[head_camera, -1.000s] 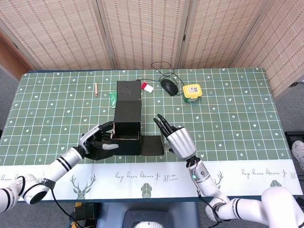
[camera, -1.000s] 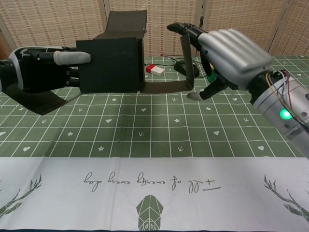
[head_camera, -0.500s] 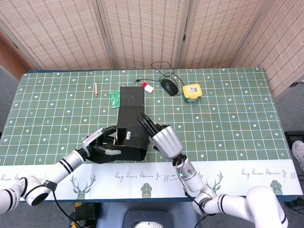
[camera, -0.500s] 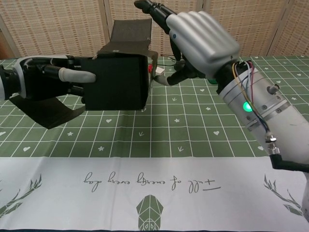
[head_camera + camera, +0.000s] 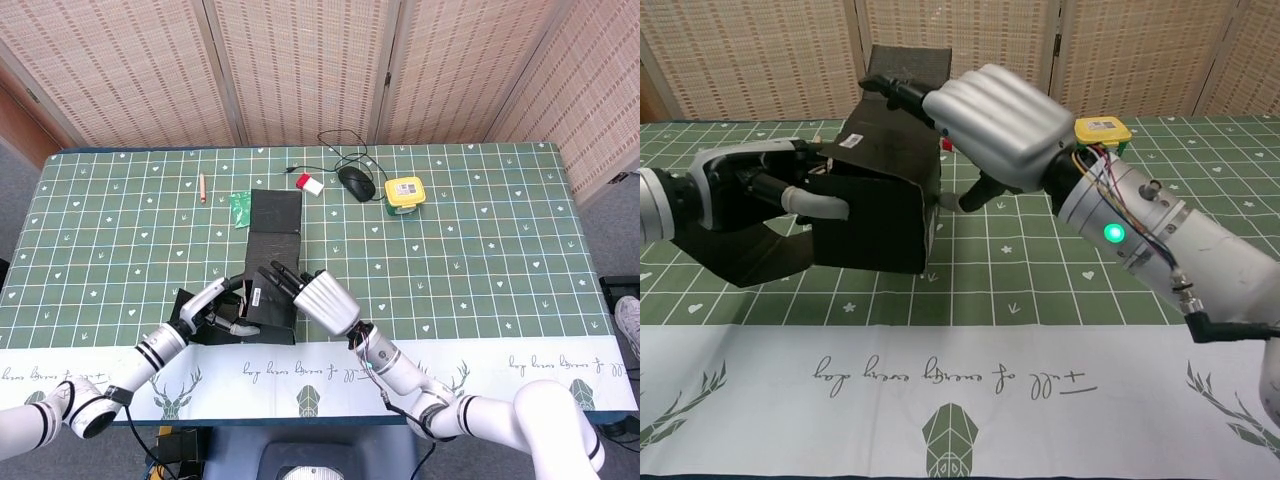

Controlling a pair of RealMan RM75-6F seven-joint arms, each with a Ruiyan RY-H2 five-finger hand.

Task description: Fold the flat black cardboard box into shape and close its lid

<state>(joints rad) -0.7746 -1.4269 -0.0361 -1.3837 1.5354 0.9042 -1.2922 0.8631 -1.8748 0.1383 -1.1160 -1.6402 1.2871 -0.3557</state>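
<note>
At the lower left of the head view, the left hand [image 5: 222, 308] grips the left side of the partly folded black cardboard box [image 5: 268, 300]; the chest view shows its thumb [image 5: 820, 205] laid across the box's near face, the other fingers hidden behind the cardboard. The box sits low in the centre-left of the head view, close to the white printed border of the green grid-patterned tablecloth [image 5: 480, 250], tilted, with a loose black flap [image 5: 750, 250] hanging above the cloth under the left hand and a long lid panel [image 5: 274, 215] stretching toward the upper part of the frame. Just right of the box, the right hand [image 5: 318, 296] lies over its top, fingers held together and extended, fingertips [image 5: 885, 84] reaching across the upper edge; whether it clasps the cardboard cannot be told. Further up the table lie a thin pencil [image 5: 201, 187], a small green packet [image 5: 239, 208] beside the lid panel, a red-and-white block [image 5: 311, 184], a black computer mouse [image 5: 355, 182] with its cable, and a green tub with a yellow lid.
</note>
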